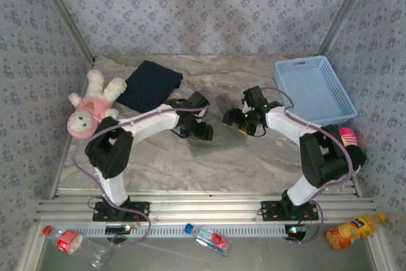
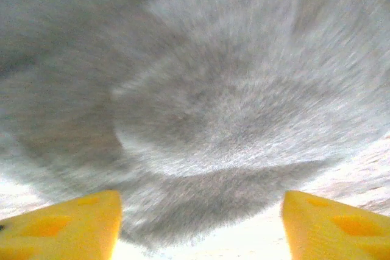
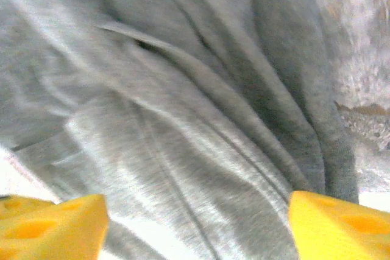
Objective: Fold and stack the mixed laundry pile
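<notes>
The olive-grey garment (image 1: 219,134) lies wrinkled at the middle of the table, between my two grippers. My left gripper (image 1: 202,130) hovers at its left side. In the left wrist view the yellow fingers (image 2: 73,226) stand wide apart and open, and a rounded edge of the grey cloth (image 2: 201,120) lies loose between them. My right gripper (image 1: 229,118) is at the cloth's right side, and its fingers (image 3: 341,226) are also open over the creased grey fabric (image 3: 183,120). The dark navy garment (image 1: 150,84) lies folded flat at the back left, apart from both grippers.
A light blue mesh basket (image 1: 313,89) stands at the back right. A pink-and-cream plush toy (image 1: 91,106) lies at the left edge beside the navy garment. A pink-and-black plush toy (image 1: 347,135) sits by the right arm. Bottles (image 1: 355,228) lie on the front shelf.
</notes>
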Robot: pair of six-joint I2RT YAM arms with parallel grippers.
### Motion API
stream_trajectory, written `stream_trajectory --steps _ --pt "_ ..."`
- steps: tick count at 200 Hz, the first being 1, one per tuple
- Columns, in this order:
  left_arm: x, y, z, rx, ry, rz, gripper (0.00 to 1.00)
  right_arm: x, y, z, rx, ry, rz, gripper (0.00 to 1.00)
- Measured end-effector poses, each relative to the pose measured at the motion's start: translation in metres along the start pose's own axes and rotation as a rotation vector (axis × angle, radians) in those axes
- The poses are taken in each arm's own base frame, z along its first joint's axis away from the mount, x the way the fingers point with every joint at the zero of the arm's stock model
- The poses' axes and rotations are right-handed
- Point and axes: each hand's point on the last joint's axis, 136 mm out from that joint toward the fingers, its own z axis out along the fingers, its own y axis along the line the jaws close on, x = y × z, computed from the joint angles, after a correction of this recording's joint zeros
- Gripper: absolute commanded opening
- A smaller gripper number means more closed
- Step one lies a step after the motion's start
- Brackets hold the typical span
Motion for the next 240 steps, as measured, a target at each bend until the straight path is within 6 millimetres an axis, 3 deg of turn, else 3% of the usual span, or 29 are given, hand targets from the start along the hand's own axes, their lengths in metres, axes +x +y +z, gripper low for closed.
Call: stream_trajectory --steps 11,15,29,44,59,87,142,170,192,219,240 --pt "-0.012 0.005 -0.022 0.019 -0.054 -0.032 0.88 -0.010 0.011 -0.013 -0.017 -0.030 -0.038 0.94" --pt "-0.016 0.007 -0.030 0.025 -0.077 -0.049 0.96 -0.014 0.014 -0.017 -0.021 -0.041 -0.052 1.00" --pt "-0.030 0.019 -0.055 0.053 -0.156 -0.103 0.98 -0.027 0.022 -0.027 -0.028 -0.072 -0.103 1.00" --pt "-0.034 0.035 -0.065 0.071 -0.201 -0.163 1.00 -0.036 0.023 -0.029 -0.010 -0.086 -0.153 1.00" --pt "-0.031 0.053 -0.056 0.073 -0.204 -0.225 1.00 -0.041 0.016 -0.022 0.026 -0.072 -0.191 1.00" --pt "-0.011 0.070 -0.021 0.060 -0.139 -0.301 0.96 -0.049 0.001 0.007 0.098 -0.027 -0.256 1.00" --pt "-0.019 0.066 0.020 0.092 -0.128 -0.341 0.71 -0.032 -0.026 0.051 0.190 0.079 -0.307 0.98" --pt "-0.013 0.061 0.042 0.080 -0.094 -0.328 0.61 -0.019 -0.016 0.060 0.194 0.098 -0.352 0.87" --pt "-0.019 0.053 0.043 0.089 -0.101 -0.323 0.55 -0.009 -0.005 0.067 0.187 0.105 -0.377 0.74" --pt "-0.024 0.042 0.052 0.097 -0.097 -0.309 0.47 -0.006 -0.002 0.072 0.184 0.108 -0.367 0.46" --pt "-0.030 0.039 0.055 0.100 -0.099 -0.315 0.32 -0.006 -0.003 0.072 0.175 0.113 -0.353 0.28"
